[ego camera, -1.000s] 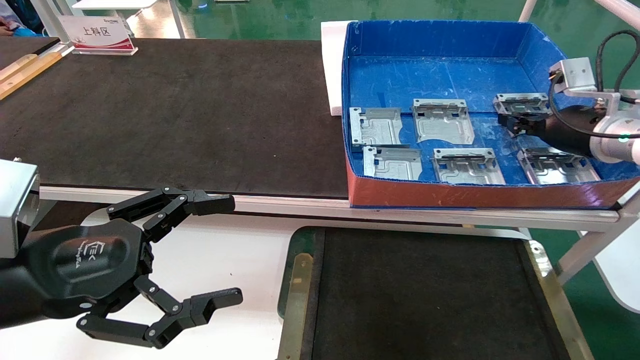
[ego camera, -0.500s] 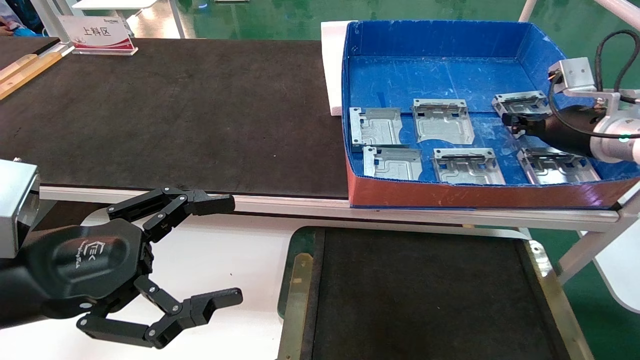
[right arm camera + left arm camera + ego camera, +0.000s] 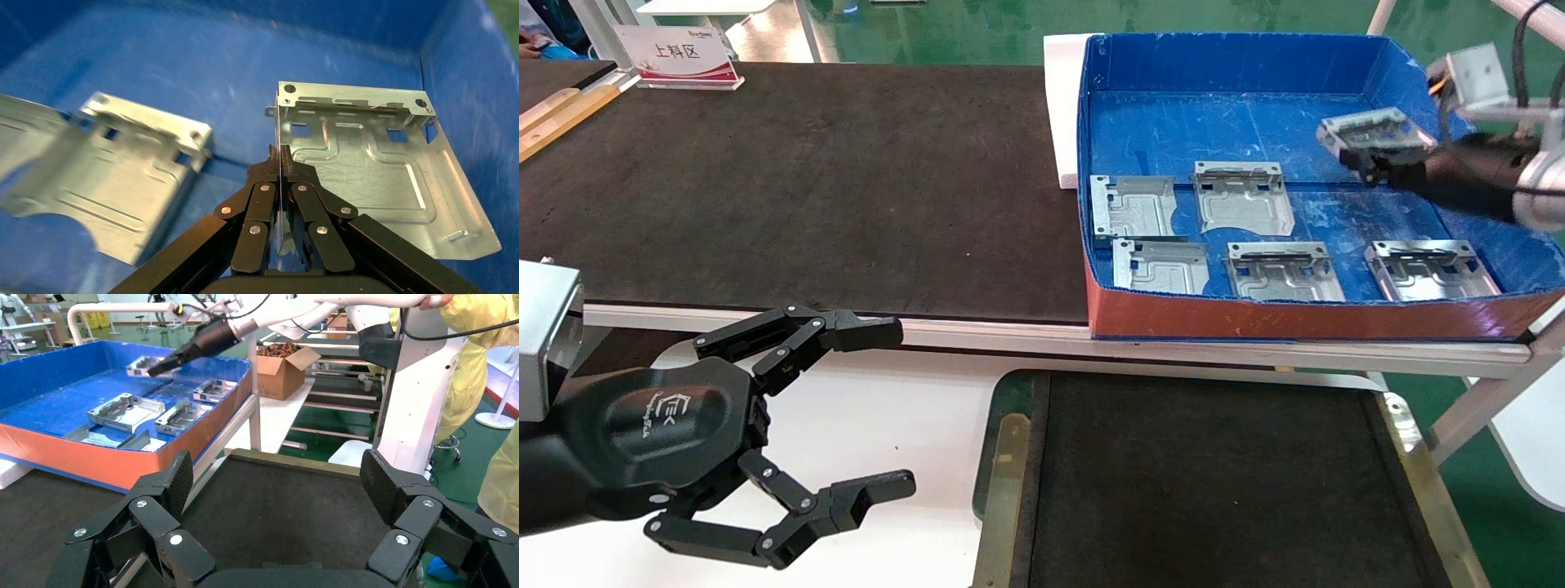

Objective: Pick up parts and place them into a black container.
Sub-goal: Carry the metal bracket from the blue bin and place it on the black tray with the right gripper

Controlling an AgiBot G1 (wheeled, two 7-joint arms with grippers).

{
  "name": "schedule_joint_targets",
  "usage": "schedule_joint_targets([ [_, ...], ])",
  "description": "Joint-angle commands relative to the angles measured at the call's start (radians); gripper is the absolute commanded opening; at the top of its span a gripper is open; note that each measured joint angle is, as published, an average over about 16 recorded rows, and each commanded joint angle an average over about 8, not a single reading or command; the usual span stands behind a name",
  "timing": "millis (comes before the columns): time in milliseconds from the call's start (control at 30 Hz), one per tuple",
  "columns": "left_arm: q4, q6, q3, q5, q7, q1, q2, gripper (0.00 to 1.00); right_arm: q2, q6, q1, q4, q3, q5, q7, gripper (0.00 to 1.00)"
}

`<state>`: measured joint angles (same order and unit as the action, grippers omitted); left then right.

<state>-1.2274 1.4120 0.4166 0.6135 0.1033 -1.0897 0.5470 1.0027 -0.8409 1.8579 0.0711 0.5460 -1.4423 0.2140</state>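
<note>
My right gripper (image 3: pixel 1369 159) is shut on the edge of one silver-grey part (image 3: pixel 1373 131) and holds it in the air above the blue box's far right corner. In the right wrist view the held part (image 3: pixel 367 171) is clamped edge-on between the closed fingers of that gripper (image 3: pixel 280 160). Several other parts lie flat on the box floor, among them one (image 3: pixel 1242 196) in the middle and one (image 3: pixel 1430 269) at the front right. The black container (image 3: pixel 1009 457) sits below the table's near edge. My left gripper (image 3: pixel 903 407) hangs open and empty to its left.
The blue box (image 3: pixel 1238 57) has a red front wall and tall sides. A dark felt tabletop (image 3: pixel 805 188) stretches left of it, with a sign (image 3: pixel 682 57) at the back. A white block (image 3: pixel 1062 114) stands against the box. A person in yellow (image 3: pixel 477 386) stands beyond the container.
My right gripper has risen from the box floor with the part clamped in it, carrying it up and toward the far wall. The left arm has not moved.
</note>
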Motion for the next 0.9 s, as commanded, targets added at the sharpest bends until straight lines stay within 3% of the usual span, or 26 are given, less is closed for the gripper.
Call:
schedule_joint_targets([
  [33, 0.0, 0.0, 0.0, 0.0, 0.0, 0.0, 0.0, 1.0, -0.01, -0.031, 0.011, 0.012, -0.004, 0.007, -0.019, 0.0],
  [400, 0.0, 0.0, 0.0, 0.0, 0.0, 0.0, 0.0, 1.0, -0.103, -0.394, 0.051, 0.078, -0.039, 0.074, -0.173, 0.0],
  [633, 0.0, 0.0, 0.0, 0.0, 0.0, 0.0, 0.0, 1.0, -0.14, -0.567, 0.054, 0.124, -0.047, 0.099, -0.238, 0.0],
  [900, 0.0, 0.0, 0.0, 0.0, 0.0, 0.0, 0.0, 1.0, -0.161, -0.725, 0.043, 0.229, -0.048, 0.133, -0.234, 0.0],
])
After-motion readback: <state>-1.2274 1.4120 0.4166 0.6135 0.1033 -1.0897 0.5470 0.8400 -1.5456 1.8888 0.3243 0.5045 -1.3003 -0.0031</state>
